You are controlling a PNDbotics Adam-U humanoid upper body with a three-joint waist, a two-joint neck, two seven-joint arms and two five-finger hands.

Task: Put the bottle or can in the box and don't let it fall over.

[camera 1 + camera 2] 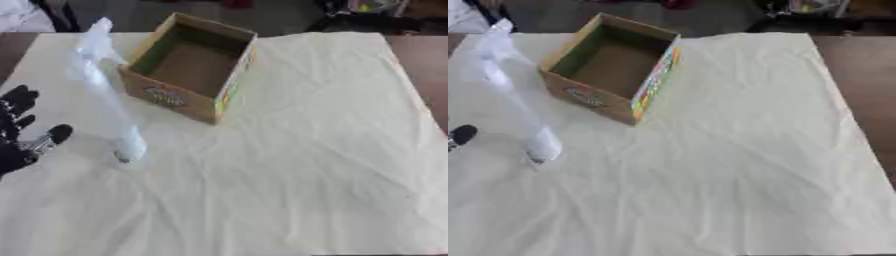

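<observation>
Left robot hand (17,131) shows black at the edge of the left eye view, to the left of the bottle (105,92), with its fingers spread open and holding nothing, and the clear bottle stands tall on the white cloth (306,150) over the counter, just left of the open cardboard box (188,67), not inside it yet. From the right eye view only a black fingertip shows, again left of the bottle, and the box has a small picture label (584,96) on its front with words I cannot read. Being tall and thin, the bottle could tip over if the robot hand bumps it or if its bottom catches the box wall going in.
</observation>
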